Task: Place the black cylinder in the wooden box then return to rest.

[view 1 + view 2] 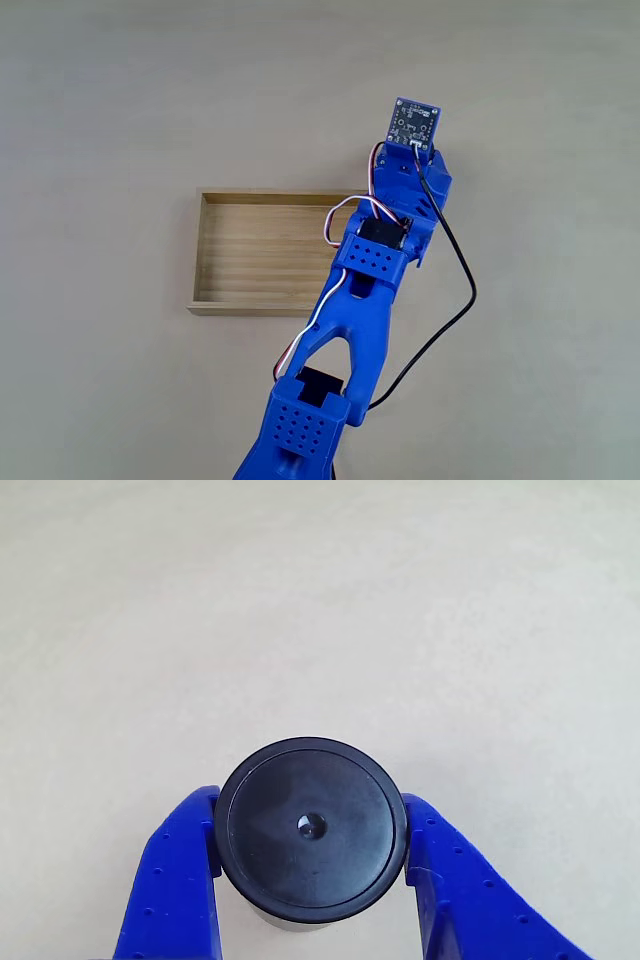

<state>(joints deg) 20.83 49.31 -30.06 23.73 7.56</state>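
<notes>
Grasp step: gripper (312,880) pinches the black cylinder (311,828), one finger (170,880) at 9 o'clock, the other at 3, over bare table (320,600). In the fixed view, the wooden box (262,258) lies at 8 o'clock of the wrist. Next move probably: lift, swing over the box, release.

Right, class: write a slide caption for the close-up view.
Blue jaws flank the black cylinder above the pale table.
</notes>
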